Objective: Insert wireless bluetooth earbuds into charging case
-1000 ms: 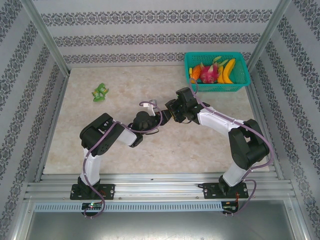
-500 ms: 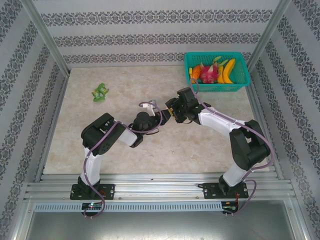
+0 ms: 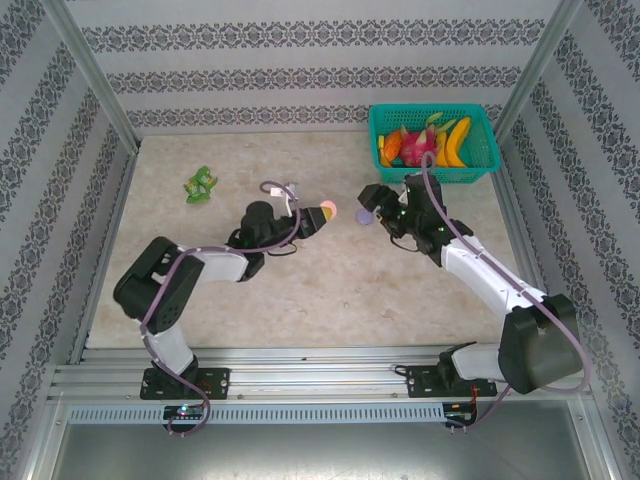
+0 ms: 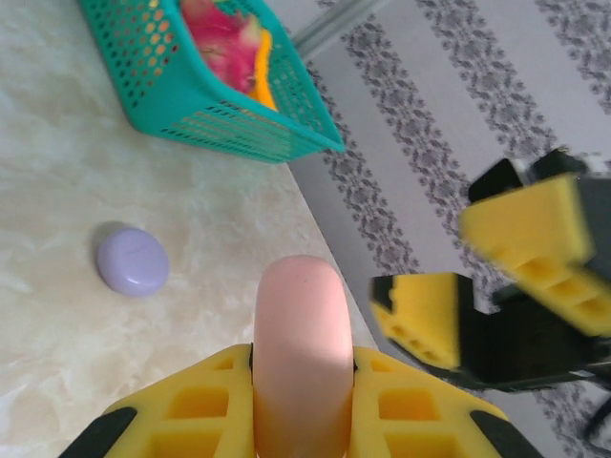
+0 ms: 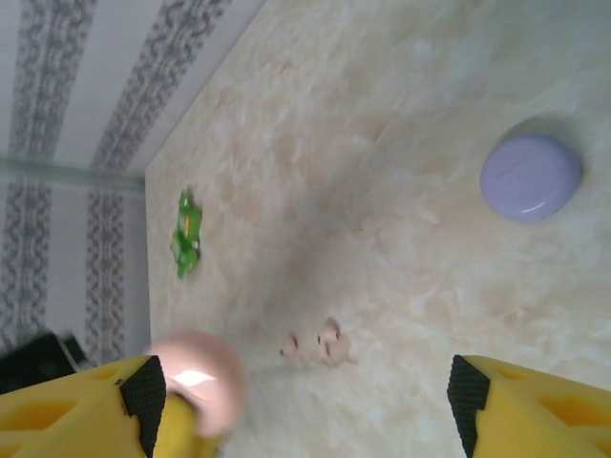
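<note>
My left gripper [image 3: 318, 214] [image 4: 302, 370] is shut on a round pink charging case [image 3: 329, 211] [image 4: 300, 334], held edge-on above the table. A closed lilac case [image 3: 364, 217] [image 4: 132, 260] [image 5: 531, 176] lies on the marble just right of it. My right gripper [image 3: 370, 203] [image 5: 301, 420] [image 4: 482, 277] hovers over the lilac case, jaws wide open and empty. Two pale pink-beige earbuds [image 5: 323, 344] lie loose on the table, between my right fingers in the right wrist view. The pink case [image 5: 196, 382] appears blurred beside my right gripper's left finger.
A teal basket [image 3: 470, 165] [image 4: 239, 134] of toy fruit stands at the back right, close behind the right arm. A small green object [image 3: 200, 184] [image 5: 185, 234] lies at the back left. Patterned walls enclose the table.
The two grippers, which met at the table's middle, have parted. The left one swung back and left with the pink case; the right arm drew back toward the basket, uncovering the lilac case.
</note>
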